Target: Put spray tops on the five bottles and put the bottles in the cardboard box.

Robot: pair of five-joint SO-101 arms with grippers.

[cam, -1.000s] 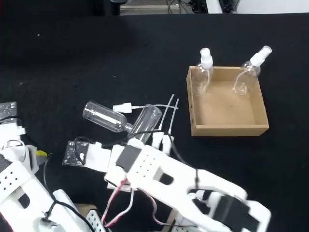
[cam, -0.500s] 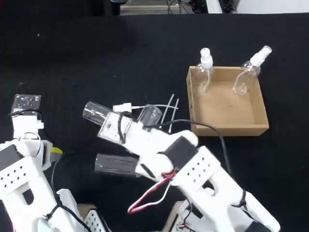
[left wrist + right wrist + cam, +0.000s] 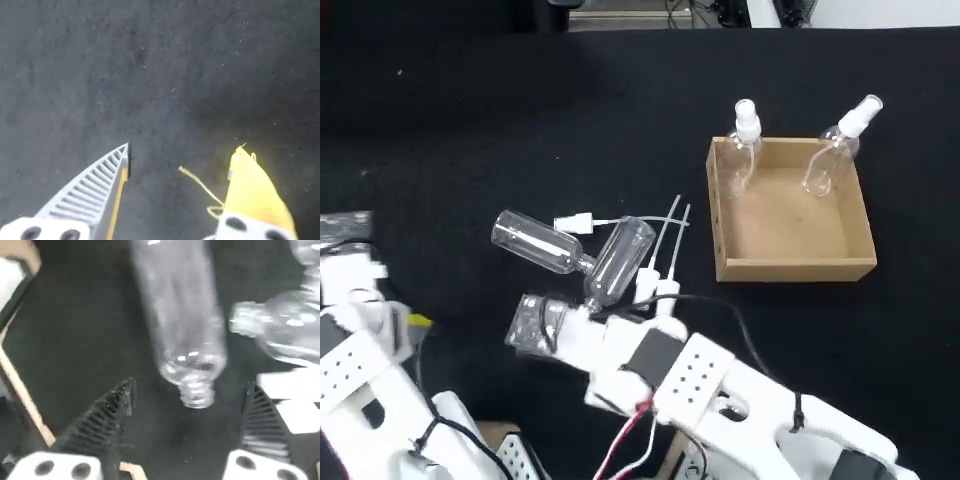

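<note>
We're at the clear plastic bottle [image 3: 180, 325]!
Our right gripper [image 3: 191, 385] gapes at its bare neck (left gripper [image 3: 184, 149] also spread).

A black-clothed table [image 3: 470, 110] bears a cardboard box [image 3: 790, 268]. Beside the box lie three loose spray tops [image 3: 573, 222], and beyond them two uncapped clear bottles [image 3: 535, 242].

The left gripper [image 3: 184, 152] hangs, jaws apart, above the black table [image 3: 150, 60].

I watch from a fixed high camera looking down over the black worktop [image 3: 470, 120]. Both wrist cameras face it from close range; the right one shares a capless clear bottle [image 3: 620, 255] with overhead.
</note>
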